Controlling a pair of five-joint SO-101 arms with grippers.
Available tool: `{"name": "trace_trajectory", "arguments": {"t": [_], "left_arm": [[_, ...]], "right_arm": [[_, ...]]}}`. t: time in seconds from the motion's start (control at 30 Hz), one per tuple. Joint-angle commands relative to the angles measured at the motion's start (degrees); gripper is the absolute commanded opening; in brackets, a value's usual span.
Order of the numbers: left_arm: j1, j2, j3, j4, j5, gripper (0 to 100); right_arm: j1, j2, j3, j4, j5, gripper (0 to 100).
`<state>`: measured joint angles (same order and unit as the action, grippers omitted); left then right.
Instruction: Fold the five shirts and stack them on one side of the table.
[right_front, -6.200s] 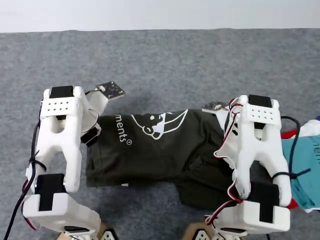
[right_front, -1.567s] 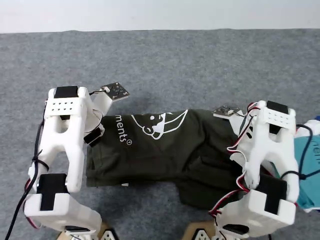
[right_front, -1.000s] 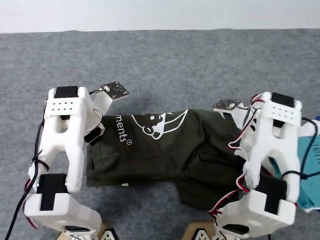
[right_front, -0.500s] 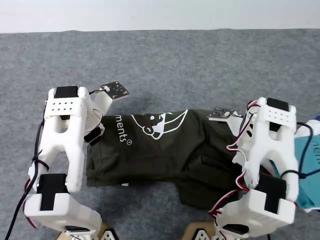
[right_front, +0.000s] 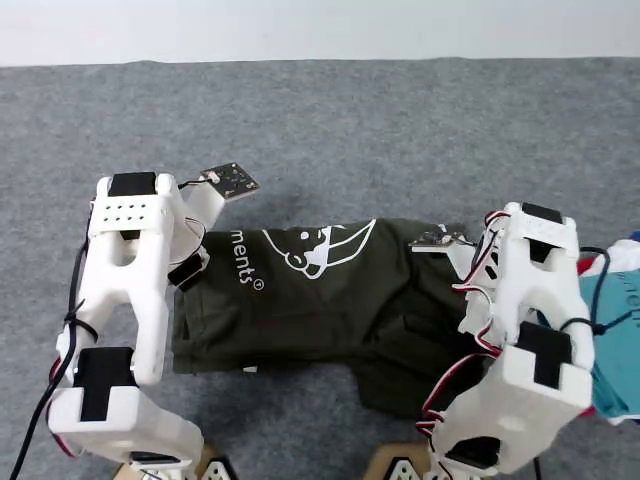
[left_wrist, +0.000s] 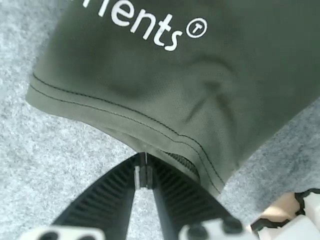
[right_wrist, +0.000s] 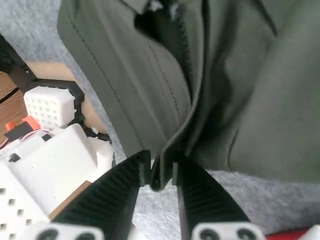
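A dark olive shirt (right_front: 320, 300) lies crumpled and partly folded on the grey table (right_front: 350, 130), stretched sideways between the two arms, with a white cartoon print (right_front: 318, 245) and white lettering (right_front: 240, 262) facing up on its far half. The left arm (right_front: 125, 290) stands over the shirt's left end, and the right arm (right_front: 525, 340) stands over its right end, where the cloth bunches into thicker folds and a flap hangs out toward the near edge of the table. In the left wrist view the left gripper (left_wrist: 145, 175) is closed, its black ribbed fingers (left_wrist: 112, 192) meeting at the tips right on the stitched hem of the shirt, where a corner of the lower layer of cloth runs down into the pinch; the lettering sits on the shirt just beyond that hem. In the right wrist view the right gripper (right_wrist: 161, 175) is clamped on a doubled ridge of the same shirt, the fabric standing up between its two fingers (right_wrist: 127, 187), with layered seams and folds just past it. Beside the shirt's right end, partly under the right arm, lies a small heap of other shirts (right_front: 615, 350), teal on top with red and white showing at its edges.
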<state>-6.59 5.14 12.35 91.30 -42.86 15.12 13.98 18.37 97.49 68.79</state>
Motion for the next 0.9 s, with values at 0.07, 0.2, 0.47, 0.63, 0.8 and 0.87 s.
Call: {"name": "trace_trajectory", "arguments": {"t": [0.07, 0.2, 0.47, 0.63, 0.8, 0.87], "left_arm": [[0.4, -0.2, -0.2, -0.7, 0.4, 1], [0.3, -0.2, -0.2, -0.7, 0.4, 1], [0.4, -0.2, -0.2, -0.7, 0.4, 1], [0.4, -0.2, -0.2, -0.7, 0.4, 1], [0.4, -0.2, -0.2, -0.7, 0.4, 1], [0.4, -0.2, -0.2, -0.7, 0.4, 1]], "right_arm": [[-0.1, -0.2, -0.5, -1.7, 0.5, 9.8], [-0.4, -0.2, -0.5, -1.9, 0.5, 12.6], [-0.4, 0.3, -0.3, -2.5, 0.4, 12.8], [-0.4, 1.7, -0.3, -4.4, 0.5, 5.8], [-0.1, 3.5, -0.4, -6.9, 0.7, 0.9], [-0.3, 2.5, -0.5, -8.2, 0.7, 0.9]]}}
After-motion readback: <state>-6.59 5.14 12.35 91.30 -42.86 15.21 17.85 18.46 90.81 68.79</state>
